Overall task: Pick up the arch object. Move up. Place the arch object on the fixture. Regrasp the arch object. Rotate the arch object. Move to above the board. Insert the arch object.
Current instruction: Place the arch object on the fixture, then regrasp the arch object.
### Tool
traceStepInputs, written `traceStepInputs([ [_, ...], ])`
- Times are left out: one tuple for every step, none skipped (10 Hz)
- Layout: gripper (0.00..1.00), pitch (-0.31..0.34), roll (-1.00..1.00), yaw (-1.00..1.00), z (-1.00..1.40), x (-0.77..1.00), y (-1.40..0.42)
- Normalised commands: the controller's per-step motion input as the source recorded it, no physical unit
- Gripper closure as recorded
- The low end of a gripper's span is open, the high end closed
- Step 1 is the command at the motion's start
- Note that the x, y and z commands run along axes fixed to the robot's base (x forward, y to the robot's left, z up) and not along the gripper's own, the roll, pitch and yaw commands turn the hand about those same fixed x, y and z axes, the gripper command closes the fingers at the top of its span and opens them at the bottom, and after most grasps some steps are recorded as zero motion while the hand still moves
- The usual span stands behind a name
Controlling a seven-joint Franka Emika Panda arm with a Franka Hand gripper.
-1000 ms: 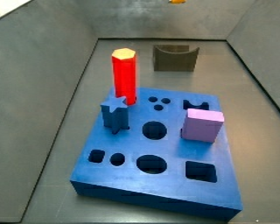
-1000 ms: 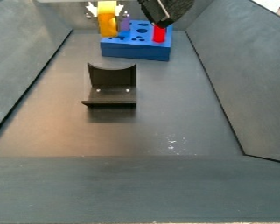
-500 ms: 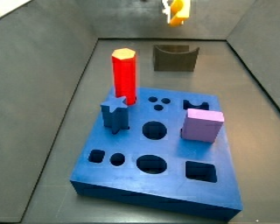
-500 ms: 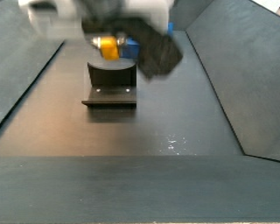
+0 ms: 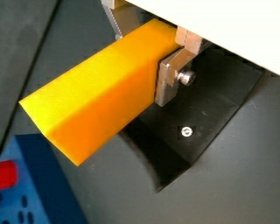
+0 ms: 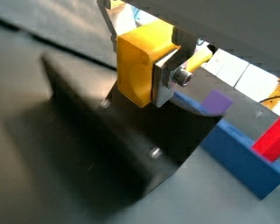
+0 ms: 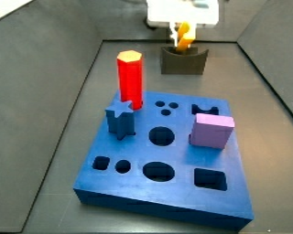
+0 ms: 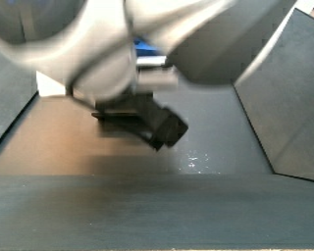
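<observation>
Arch object (image 5: pixel 101 92) sits clamped between my gripper (image 6: pixel 149 54) jaws, hanging just above the fixture (image 7: pixel 183 61) at the far end of the floor, behind the board (image 7: pixel 174 174).

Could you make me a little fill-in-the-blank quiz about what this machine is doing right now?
1. The gripper is shut on a ____ block.
2. It hangs just above the dark fixture, beyond the ____ board.
3. The tallest piece standing on the board is the ____ pillar.

Missing words: yellow; blue; red
</observation>
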Motion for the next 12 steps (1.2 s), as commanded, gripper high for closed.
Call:
traceStepInputs([
  [1.00, -0.003, -0.20, -0.10, -0.39, 0.10, 0.06],
  [1.00, -0.019, -0.17, -0.09, -0.19, 0.09, 0.05],
  [0.00, 0.000, 0.00, 0.00, 0.00, 0.00, 0.00],
  [0.00, 0.039, -0.05, 0.06, 1.00, 0.00, 0.00],
  [0.00, 0.040, -0.05, 0.06, 1.00, 0.00, 0.00],
  [0.00, 0.044, -0.03, 0.05, 1.00, -0.02, 0.01],
  [0.00, 0.046, -0.02, 0.03, 1.00, -0.03, 0.00],
  [0.00, 0.049, -0.01, 0.03, 1.00, -0.03, 0.00],
  [0.00, 0.054, 0.01, 0.01, 0.89, -0.04, 0.01],
  [0.00, 0.057, 0.02, 0.01, 0.71, -0.03, 0.01],
  [0.00, 0.063, 0.02, 0.00, 0.46, -0.03, 0.00],
  [0.00, 0.066, 0.03, -0.01, 0.33, -0.02, 0.00],
])
